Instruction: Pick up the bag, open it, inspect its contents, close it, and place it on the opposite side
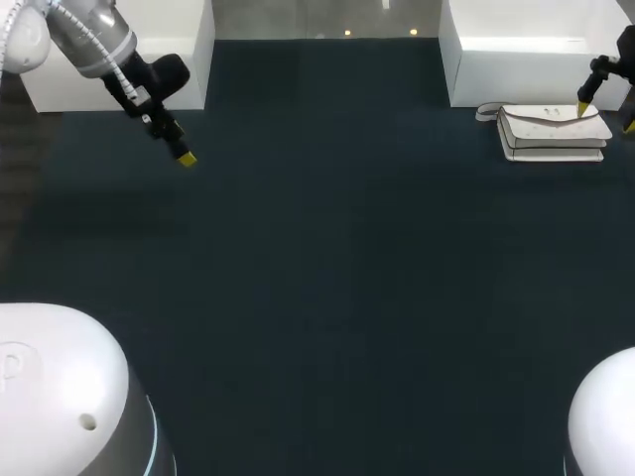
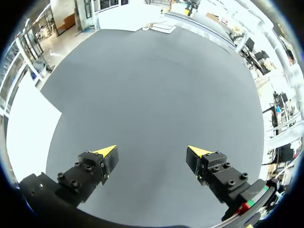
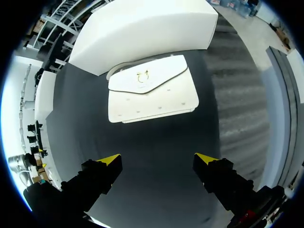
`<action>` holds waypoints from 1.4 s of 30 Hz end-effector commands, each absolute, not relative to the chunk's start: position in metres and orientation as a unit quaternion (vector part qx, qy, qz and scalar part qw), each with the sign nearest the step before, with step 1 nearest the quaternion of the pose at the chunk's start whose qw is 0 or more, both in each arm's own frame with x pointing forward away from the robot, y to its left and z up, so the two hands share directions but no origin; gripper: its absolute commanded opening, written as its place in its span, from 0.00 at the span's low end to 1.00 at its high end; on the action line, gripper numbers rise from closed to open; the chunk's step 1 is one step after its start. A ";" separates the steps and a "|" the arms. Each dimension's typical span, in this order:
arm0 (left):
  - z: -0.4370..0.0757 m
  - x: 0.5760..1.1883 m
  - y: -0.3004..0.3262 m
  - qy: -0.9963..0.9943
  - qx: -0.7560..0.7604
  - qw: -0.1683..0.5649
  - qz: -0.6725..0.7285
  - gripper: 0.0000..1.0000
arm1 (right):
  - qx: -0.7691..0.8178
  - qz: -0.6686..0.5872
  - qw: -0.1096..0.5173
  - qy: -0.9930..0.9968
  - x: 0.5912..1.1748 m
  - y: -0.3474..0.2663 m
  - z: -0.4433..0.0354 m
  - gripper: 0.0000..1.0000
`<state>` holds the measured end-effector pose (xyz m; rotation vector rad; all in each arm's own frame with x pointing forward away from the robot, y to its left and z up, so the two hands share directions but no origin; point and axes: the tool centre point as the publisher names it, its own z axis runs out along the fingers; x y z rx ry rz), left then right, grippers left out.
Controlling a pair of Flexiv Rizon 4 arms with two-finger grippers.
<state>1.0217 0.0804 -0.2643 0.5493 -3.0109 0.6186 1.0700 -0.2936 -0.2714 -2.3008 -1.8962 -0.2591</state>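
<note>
Yellow fingertips (image 3: 110, 160) stand parted on both arms.
Right gripper (image 3: 156, 159) hangs open over the dark table (image 1: 317, 248), the flat white leather flap bag (image 3: 152, 95) lying closed just ahead, at the far right beside a white box (image 1: 536, 59); left gripper (image 2: 152, 153), equally spread, hovers far left.

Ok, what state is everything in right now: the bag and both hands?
White handbag: flap shut, lying flat on the table, not held.
Left hand: open, empty, over bare table.
Right hand: open, empty, handbag ahead of its fingers, not touched.
</note>
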 end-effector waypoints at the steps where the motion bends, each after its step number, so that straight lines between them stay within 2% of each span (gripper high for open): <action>1: -0.266 1.027 0.085 -0.970 0.096 0.022 0.222 1.00 | -0.767 -0.080 0.077 -0.632 1.074 -0.292 -0.274 1.00; 5: -0.272 1.030 0.078 -0.968 0.096 0.015 0.231 1.00 | -0.767 -0.079 0.078 -0.632 1.080 -0.294 -0.280 1.00; 13: -0.292 1.044 0.052 -0.961 0.045 -0.045 0.268 1.00 | -0.775 -0.100 0.084 -0.618 1.088 -0.307 -0.282 1.00; 30: -0.299 1.051 0.045 -0.949 0.002 -0.045 0.311 1.00 | -0.786 -0.116 0.104 -0.598 1.112 -0.337 -0.299 1.00; 42: -0.299 1.051 0.045 -0.949 0.002 -0.045 0.311 1.00 | -0.781 -0.164 0.162 -0.581 1.133 -0.361 -0.329 1.00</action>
